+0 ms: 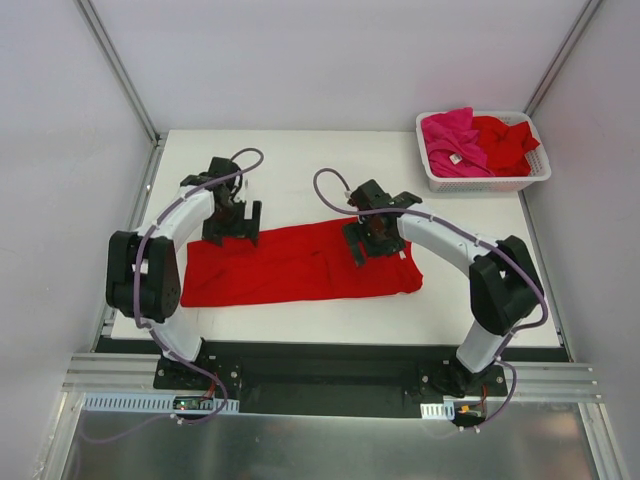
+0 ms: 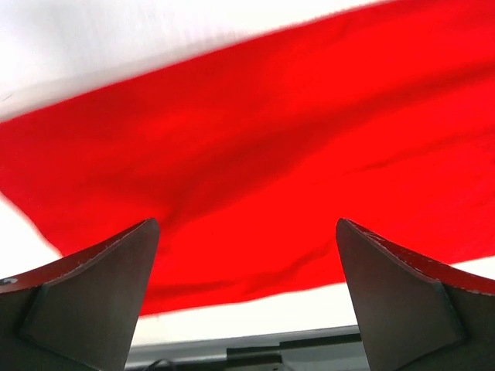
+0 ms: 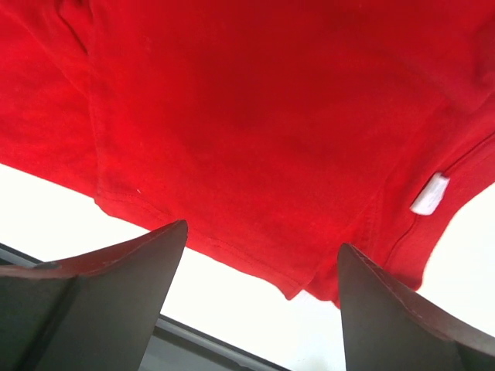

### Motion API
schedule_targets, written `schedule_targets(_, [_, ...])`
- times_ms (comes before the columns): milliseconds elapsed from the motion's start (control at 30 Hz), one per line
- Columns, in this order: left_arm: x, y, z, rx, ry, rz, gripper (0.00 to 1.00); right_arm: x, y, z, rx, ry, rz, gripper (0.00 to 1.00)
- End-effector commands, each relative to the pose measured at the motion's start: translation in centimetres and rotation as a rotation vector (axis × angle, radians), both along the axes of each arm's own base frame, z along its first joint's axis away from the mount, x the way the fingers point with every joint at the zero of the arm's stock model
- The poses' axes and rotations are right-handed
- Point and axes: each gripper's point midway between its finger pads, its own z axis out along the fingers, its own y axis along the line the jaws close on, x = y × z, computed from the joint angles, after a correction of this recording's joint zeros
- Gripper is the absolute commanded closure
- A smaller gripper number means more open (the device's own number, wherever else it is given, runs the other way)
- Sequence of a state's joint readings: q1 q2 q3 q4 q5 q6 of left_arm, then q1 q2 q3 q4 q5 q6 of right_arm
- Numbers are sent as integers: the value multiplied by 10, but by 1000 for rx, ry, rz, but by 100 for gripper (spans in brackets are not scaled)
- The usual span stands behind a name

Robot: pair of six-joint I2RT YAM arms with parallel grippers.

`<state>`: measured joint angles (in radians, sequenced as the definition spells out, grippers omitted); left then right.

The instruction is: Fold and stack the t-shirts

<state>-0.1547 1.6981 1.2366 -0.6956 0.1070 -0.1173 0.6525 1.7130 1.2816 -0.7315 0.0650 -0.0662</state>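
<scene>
A white bench (image 1: 300, 160) fills the middle of the overhead view, with two robot arms bolted at its near edge. One red t-shirt (image 1: 300, 265) lies flat across the bench as a long band running left to right. It looks already folded lengthwise, probably so that a later fold can bring its ends together.

At the far right corner of the bench sits a white slotted basket (image 1: 480, 182). In it a crumpled pink t-shirt (image 1: 450, 140) lies beside another red t-shirt (image 1: 508, 142), apparently waiting their turn. No finished stack shows anywhere.

The left tool (image 1: 235, 228) hangs over the far edge of the band near its left end. Its jaws are spread wide with nothing between them. In its own camera only red cloth and a strip of bench show below.

The right tool (image 1: 368, 243) hangs over the right part of the band, also spread wide and empty. Below it lie a hem, a seam and a small white label (image 3: 430, 193).

With one tool near each end, the pair seems placed to pinch the cloth together. Neither touches the fabric.
</scene>
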Motion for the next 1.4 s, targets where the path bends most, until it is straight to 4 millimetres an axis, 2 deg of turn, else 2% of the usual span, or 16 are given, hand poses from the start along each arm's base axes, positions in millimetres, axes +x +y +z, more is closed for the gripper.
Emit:
schedule_targets(0, [-24, 23, 34, 165, -50, 12, 1, 12, 1, 14, -56, -49, 33, 18])
schedule_targets(33, [-30, 26, 37, 174, -53, 19, 1, 15, 3, 15, -56, -53, 35, 18])
schedule_targets(133, [-50, 33, 29, 200, -24, 31, 1, 13, 7, 12, -61, -37, 52, 18])
schedule_targets(233, [-74, 45, 7, 260, 38, 47, 1, 13, 13, 12, -41, -34, 60, 18])
schedule_targets(333, [-81, 54, -2, 299, 47, 66, 1, 11, 20, 11, -20, -40, 71, 17])
schedule_targets(500, [-77, 58, -1, 329, 43, 85, 1, 10, 25, 7, -21, -37, 85, 18])
schedule_targets(700, [-66, 56, -2, 332, 49, 82, 1, 10, 21, 7, -54, -49, 78, 18])
schedule_targets(933, [-53, 37, -9, 289, 55, 73, 1, 8, 24, -14, -59, -1, 50, 18])
schedule_targets(1133, [-60, 26, -29, 250, 116, 82, 1, 10, 24, -23, -55, 45, 8, 18])
schedule_targets(1367, [-68, 17, -43, 198, 157, 111, 1, 13, 24, -19, -46, 50, -3, 18])
